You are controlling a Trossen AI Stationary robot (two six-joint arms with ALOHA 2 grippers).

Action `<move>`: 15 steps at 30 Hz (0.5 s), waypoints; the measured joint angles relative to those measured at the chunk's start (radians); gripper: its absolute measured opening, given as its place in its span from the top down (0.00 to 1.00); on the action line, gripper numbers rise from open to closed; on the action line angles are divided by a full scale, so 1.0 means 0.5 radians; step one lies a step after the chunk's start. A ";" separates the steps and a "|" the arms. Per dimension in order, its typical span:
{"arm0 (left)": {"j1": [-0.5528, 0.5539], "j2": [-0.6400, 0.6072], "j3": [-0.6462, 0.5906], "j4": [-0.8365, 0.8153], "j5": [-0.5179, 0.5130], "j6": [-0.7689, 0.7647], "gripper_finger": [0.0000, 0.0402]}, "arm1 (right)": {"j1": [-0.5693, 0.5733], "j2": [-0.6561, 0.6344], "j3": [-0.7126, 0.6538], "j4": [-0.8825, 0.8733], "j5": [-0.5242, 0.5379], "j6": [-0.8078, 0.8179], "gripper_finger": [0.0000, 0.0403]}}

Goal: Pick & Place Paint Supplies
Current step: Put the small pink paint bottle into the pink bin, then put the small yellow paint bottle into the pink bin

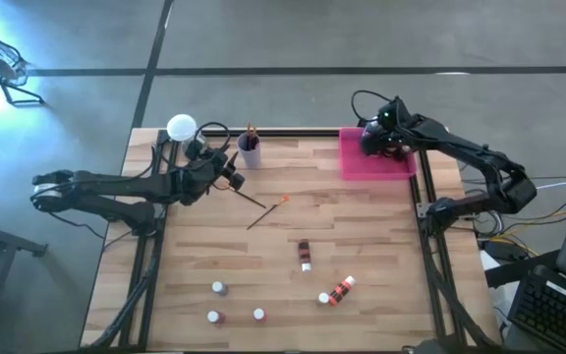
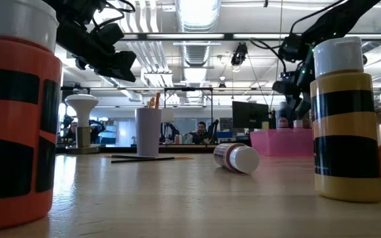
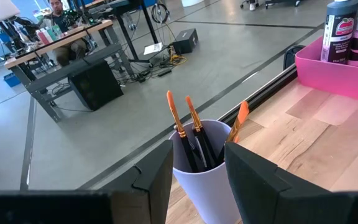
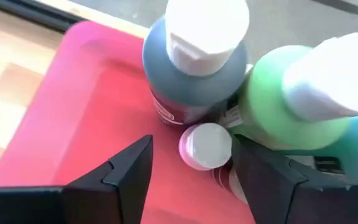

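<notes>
Right pincer (image 4: pixel 191 171) hangs open over our small white-capped bottle (image 4: pixel 205 147) in the pink rectangular tray (image 4: pixel 79 106); closing carelessly could topple neighbouring bottles.

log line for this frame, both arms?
left gripper: open, at lilac cup | right gripper: open, over bottles in pink tray

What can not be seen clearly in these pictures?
- High view: the bottles in the pink tray are hidden under the right end effector.
- Right wrist view: the green bottle is cut off by the edge, and its label is hidden.
- Left wrist view: the brushes have their lower ends hidden inside the lilac cup.
- High view: the small bottles' colours are too small to tell.
</notes>
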 joint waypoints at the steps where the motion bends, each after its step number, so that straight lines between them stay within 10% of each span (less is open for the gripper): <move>1: 0.000 0.000 0.000 0.000 0.000 0.000 0.62 | 0.000 -0.026 0.000 -0.004 -0.001 -0.001 0.47; 15: 0.000 0.000 0.000 0.000 0.000 0.000 0.62 | 0.003 -0.529 0.005 -0.087 -0.631 0.024 0.58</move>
